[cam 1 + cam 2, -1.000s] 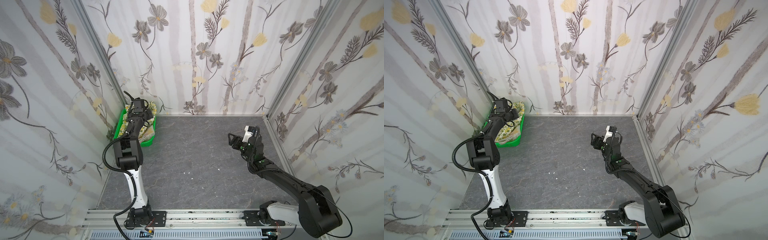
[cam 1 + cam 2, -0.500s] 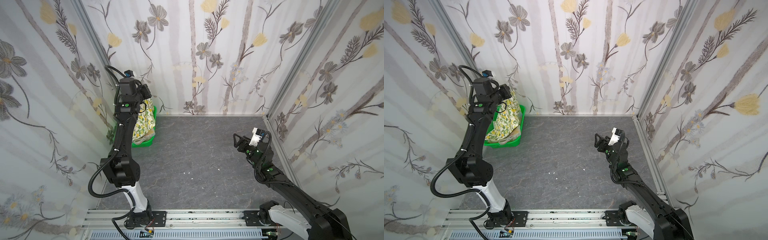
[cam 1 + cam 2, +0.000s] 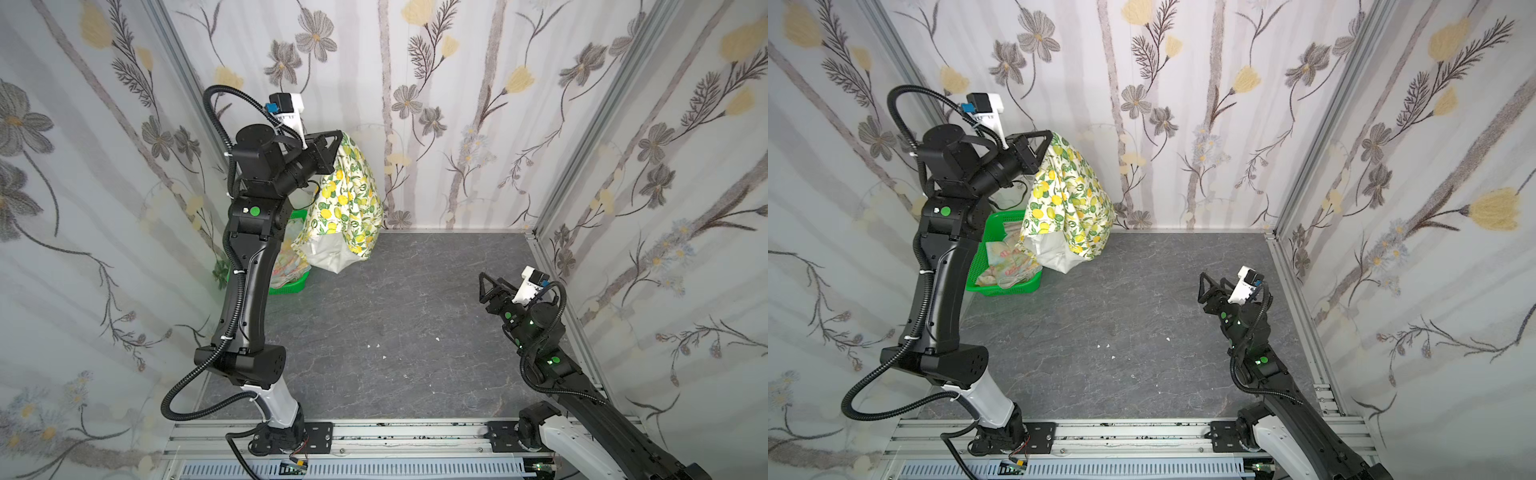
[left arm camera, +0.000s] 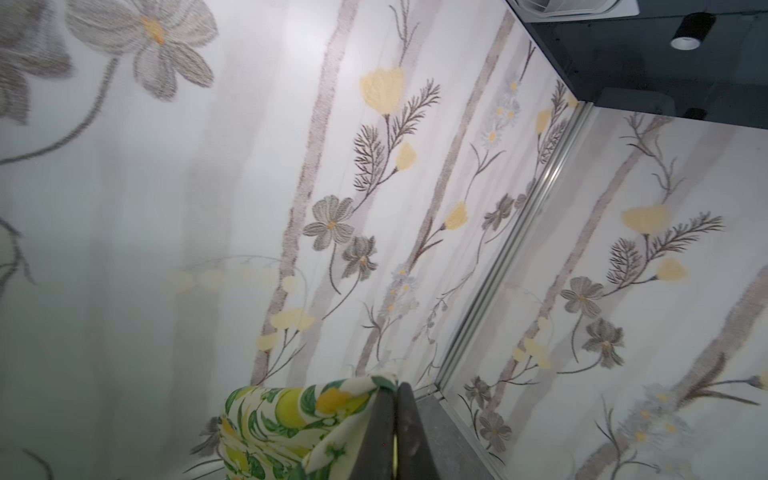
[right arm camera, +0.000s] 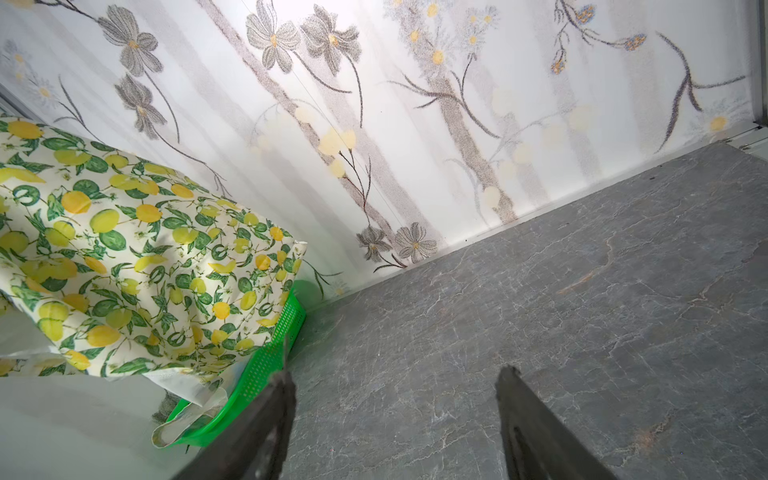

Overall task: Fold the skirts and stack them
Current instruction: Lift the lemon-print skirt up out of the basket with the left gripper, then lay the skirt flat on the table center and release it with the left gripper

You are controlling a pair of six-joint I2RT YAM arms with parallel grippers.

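Lemon skirt (image 3: 347, 199) dangling from clamped left gripper (image 3: 338, 134), right gripper (image 3: 482, 287) spread wide, empty

The left gripper (image 4: 397, 390) shows as two dark fingers (image 4: 380, 419) pressed flat against each other, with only a thin seam between them. A gathered edge of the lemon skirt (image 4: 286, 424) is caught at their tips. The cream cloth, printed with yellow lemons and green leaves, falls away from the grip in a taut fold. How much cloth sits between the jaws is hard to tell, since the fingers hide it. Beyond them, two wallpapered walls (image 4: 232, 199) with grey and yellow flowers meet at a metal corner post (image 4: 511, 257) at the far right of the cell. A sliver of grey tabletop (image 4: 446, 444) lies at the post's foot. Above the walls is a dark ceiling (image 4: 648, 62) with a small lamp (image 4: 686, 33).
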